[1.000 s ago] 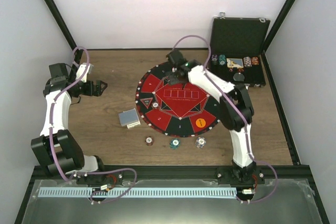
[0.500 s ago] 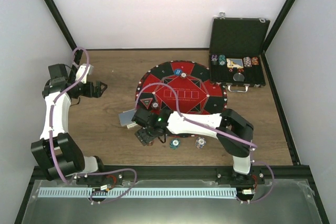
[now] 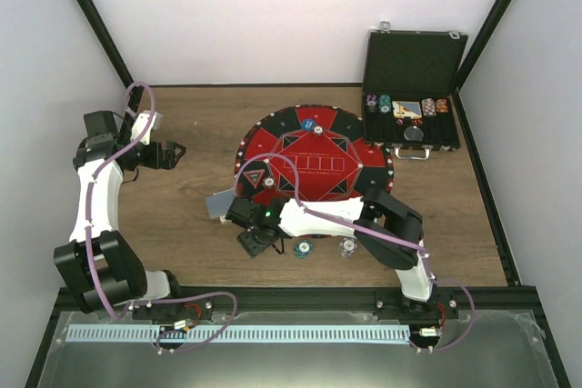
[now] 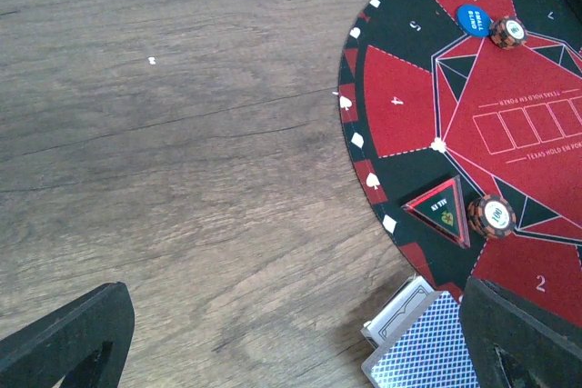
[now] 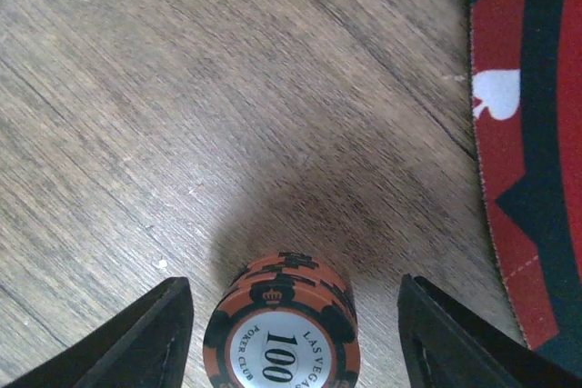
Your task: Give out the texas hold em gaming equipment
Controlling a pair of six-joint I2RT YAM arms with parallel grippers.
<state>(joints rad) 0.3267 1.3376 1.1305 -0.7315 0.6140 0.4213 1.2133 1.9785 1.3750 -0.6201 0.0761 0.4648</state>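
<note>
The orange-and-black 100 poker chip, low in the middle of the right wrist view on the worktop, looks small, hard and slippery, best pinched by its round edge; the right pincer stands open around it, the left pincer wide and empty.

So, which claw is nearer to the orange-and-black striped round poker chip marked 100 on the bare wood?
Right. The right claw straddles the chip, one finger on each side. The left claw is well away, to the chip's left and farther back.
</note>
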